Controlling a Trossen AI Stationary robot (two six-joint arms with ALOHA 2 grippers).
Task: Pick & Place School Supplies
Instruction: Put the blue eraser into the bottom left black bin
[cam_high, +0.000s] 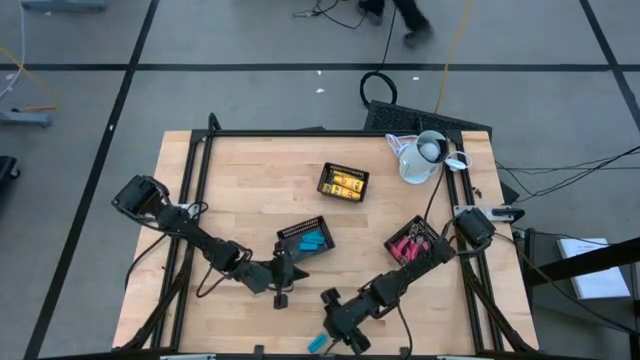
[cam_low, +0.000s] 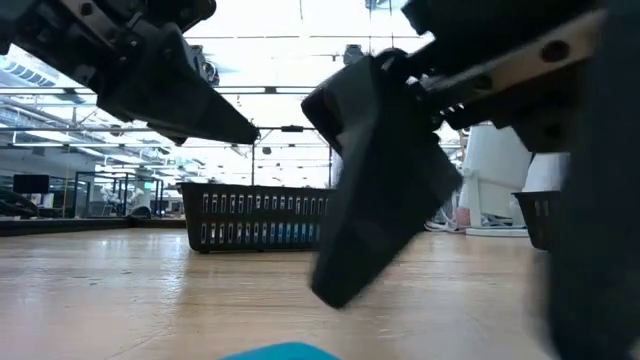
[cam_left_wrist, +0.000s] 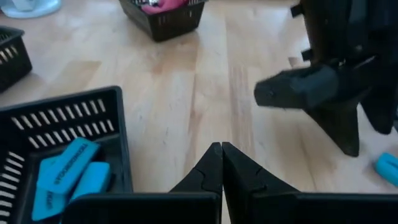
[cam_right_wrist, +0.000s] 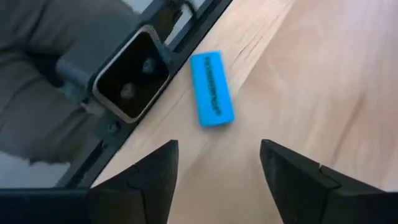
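Note:
One bright-blue oblong piece (cam_right_wrist: 211, 89) lies flat on the wood close to the table's near edge (cam_high: 317, 343); its top shows at the bottom of the low view (cam_low: 280, 352). My right gripper (cam_right_wrist: 217, 149) is open and hovers just short of it (cam_high: 336, 322), touching nothing. Three more blue pieces (cam_left_wrist: 68, 173) lie in the black mesh tray (cam_high: 306, 238). My left gripper (cam_left_wrist: 221, 150) is shut and empty, beside that tray's near side (cam_high: 288, 272). Yellow-and-black blocks (cam_high: 344, 185) sit in the far tray. Red-handled tools (cam_high: 408, 245) fill the right tray.
A white jug (cam_high: 425, 155) stands at the table's far right corner. A dark metal frame rail with a camera mount (cam_right_wrist: 127, 78) runs along the near edge right beside the loose blue piece. Bare wood lies between the three trays and on the table's left half.

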